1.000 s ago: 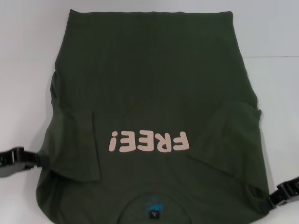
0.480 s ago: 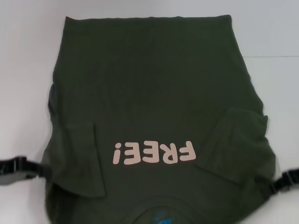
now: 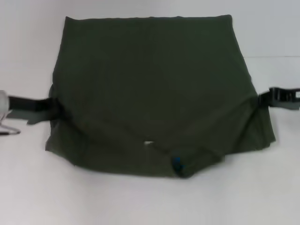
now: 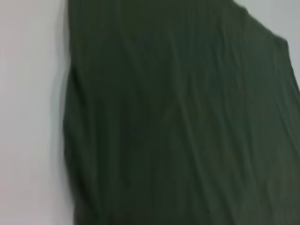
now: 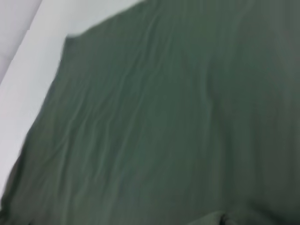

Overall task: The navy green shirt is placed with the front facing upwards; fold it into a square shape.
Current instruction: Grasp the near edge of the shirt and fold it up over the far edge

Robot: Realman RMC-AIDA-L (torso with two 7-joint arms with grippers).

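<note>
I see the navy green shirt (image 3: 154, 89) spread over the middle of the white table (image 3: 28, 187), its far hem near the table's far edge and its near part doubled over, hiding the chest lettering. A blue-printed label (image 3: 177, 165) peeks out at the near fold. My left gripper (image 3: 52, 105) meets the shirt's left edge, my right gripper (image 3: 262, 99) the right edge; cloth hides their fingers, so I cannot tell their grip. Both wrist views show only shirt fabric (image 4: 178, 122) (image 5: 164, 131) and table.

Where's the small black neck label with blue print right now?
In the head view the small black neck label with blue print sits at the near folded edge of the dark olive-green cotton T-shirt, slightly right of centre, about midway between both grippers.
</note>
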